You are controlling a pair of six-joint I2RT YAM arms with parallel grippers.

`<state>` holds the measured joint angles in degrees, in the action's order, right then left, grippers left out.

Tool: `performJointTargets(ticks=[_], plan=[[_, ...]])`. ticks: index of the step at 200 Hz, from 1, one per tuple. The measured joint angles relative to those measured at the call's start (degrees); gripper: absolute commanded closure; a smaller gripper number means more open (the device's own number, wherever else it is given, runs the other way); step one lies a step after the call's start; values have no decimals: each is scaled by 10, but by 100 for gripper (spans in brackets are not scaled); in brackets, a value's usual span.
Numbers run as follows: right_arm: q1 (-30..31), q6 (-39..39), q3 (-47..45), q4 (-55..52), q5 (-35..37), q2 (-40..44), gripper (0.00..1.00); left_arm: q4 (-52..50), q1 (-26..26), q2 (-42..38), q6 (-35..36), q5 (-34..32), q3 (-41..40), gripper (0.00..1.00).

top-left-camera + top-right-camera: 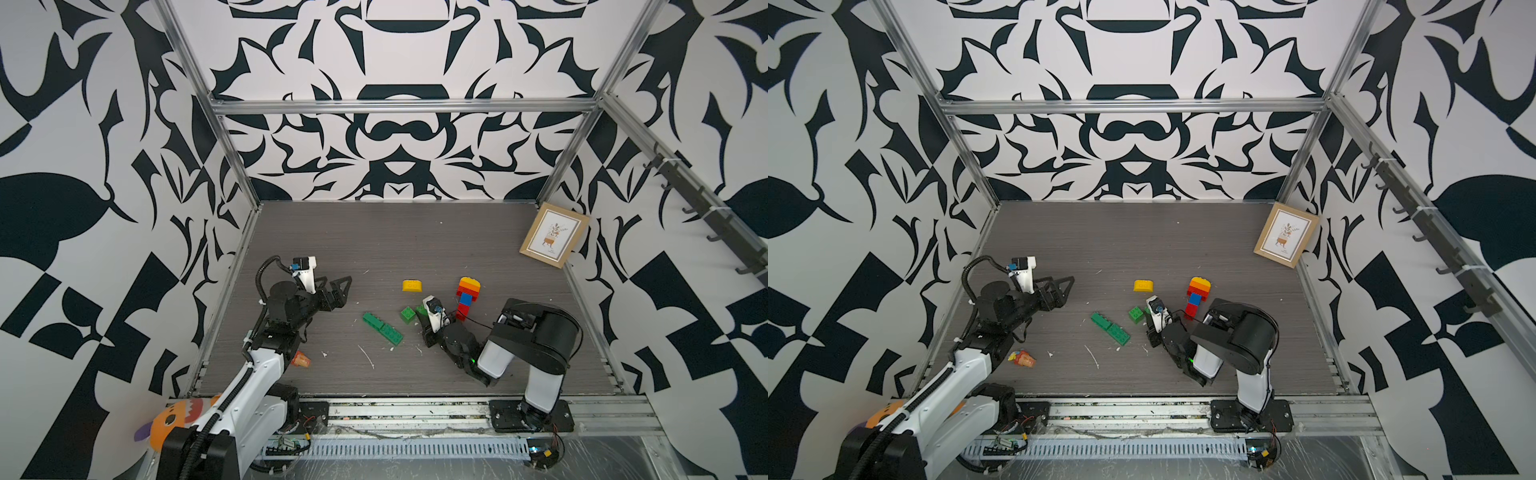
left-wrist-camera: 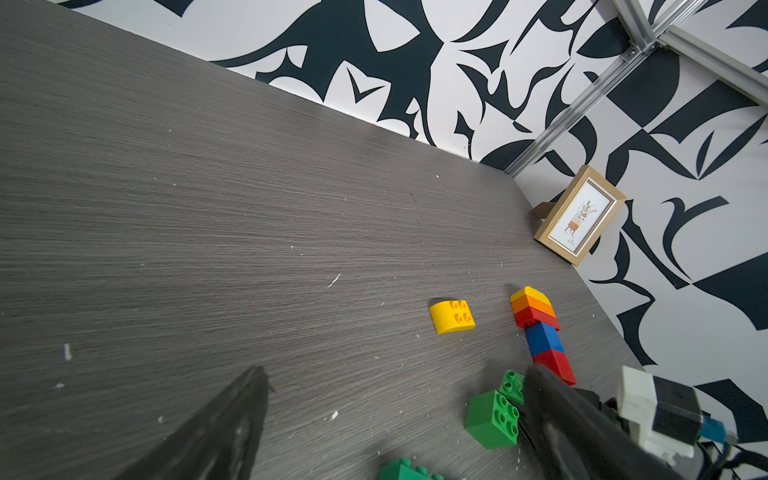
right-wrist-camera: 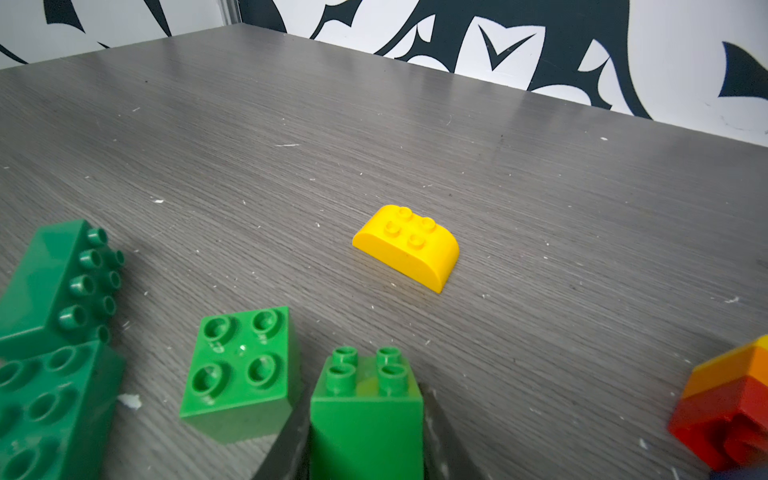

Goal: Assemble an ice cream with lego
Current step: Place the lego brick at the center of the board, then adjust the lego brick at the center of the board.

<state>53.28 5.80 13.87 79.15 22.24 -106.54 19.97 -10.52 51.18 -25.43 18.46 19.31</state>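
Left pincer [image 1: 342, 292] wide open, raised; right pincer [image 3: 365, 406] low, jaws close-set.

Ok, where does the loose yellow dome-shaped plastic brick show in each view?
In a top view: yellow dome-shaped plastic brick, just below centre.
In a top view: likewise.
Left wrist: beyond the green square plastic brick, at.
Right wrist: centred.
Shared landmark: the multicoloured plastic brick stack beside it.

Readable text, as seen from my cameras: none.
- Small wood-framed plant print [image 2: 579, 216]: caption line under the pot, too small to read.
- Yellow dome-shaped studded plastic brick [image 3: 406, 247]: no legible marking.
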Motion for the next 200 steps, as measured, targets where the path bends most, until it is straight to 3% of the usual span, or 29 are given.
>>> performJointTargets(ticks=[64, 88, 110, 136, 168, 200], plan=[[0, 6, -13, -2, 7, 4, 44, 0, 0, -1, 0, -1, 0, 1], [0, 10, -10, -62, 12, 67, 42, 0, 0, -4, 1, -3, 0, 1], [-2, 22, 51, -276, 22, 204, 41, 0, 0, -7, 2, -5, 0, 1], [-40, 36, 258, -609, -22, 293, 41, -1, 0, -7, 4, -6, 0, 1], [-124, 40, 531, -965, -110, 245, 40, -1, 0, -7, 4, -6, 0, 1], [-133, 37, 642, -1187, -166, 148, 40, -5, 0, -7, 4, -6, 0, 1]])
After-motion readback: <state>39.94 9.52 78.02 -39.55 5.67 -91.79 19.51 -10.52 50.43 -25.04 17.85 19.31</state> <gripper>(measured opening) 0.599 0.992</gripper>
